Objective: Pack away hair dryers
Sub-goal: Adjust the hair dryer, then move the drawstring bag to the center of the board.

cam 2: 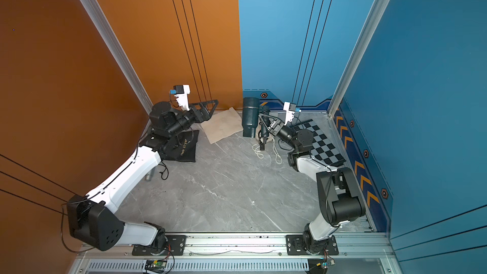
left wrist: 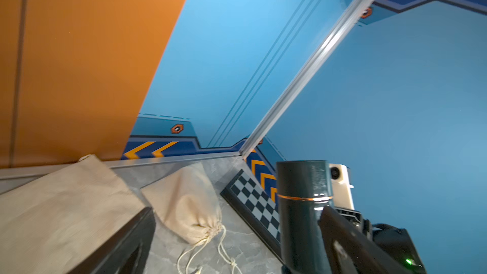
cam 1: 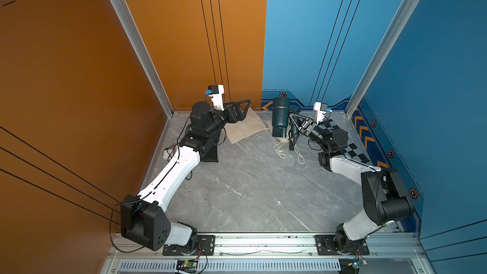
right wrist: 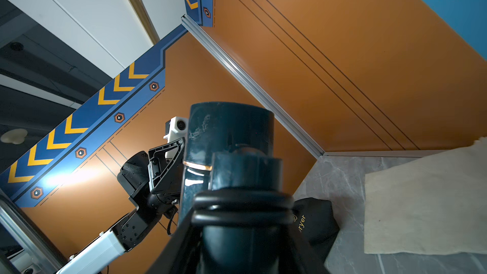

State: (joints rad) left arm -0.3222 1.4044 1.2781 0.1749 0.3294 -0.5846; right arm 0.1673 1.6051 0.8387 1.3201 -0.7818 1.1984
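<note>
Colour rundown: the hair dryer (cam 1: 279, 117) is blackish teal with a thin copper ring. The desk (cam 1: 250, 193) is grey marble with white veins. Plain beige pouch (cam 1: 245, 127), black pouch (cam 2: 184, 146) with gold lettering, black-and-white checkerboard (cam 2: 319, 143) at right. Orange wall (cam 1: 66, 75) on the left, blue wall (cam 1: 434, 75) on the right.

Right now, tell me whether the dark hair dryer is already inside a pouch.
No, the dark hair dryer is out in the open, its handle pinched by the right fingers, beside the flat beige pouch.
</note>
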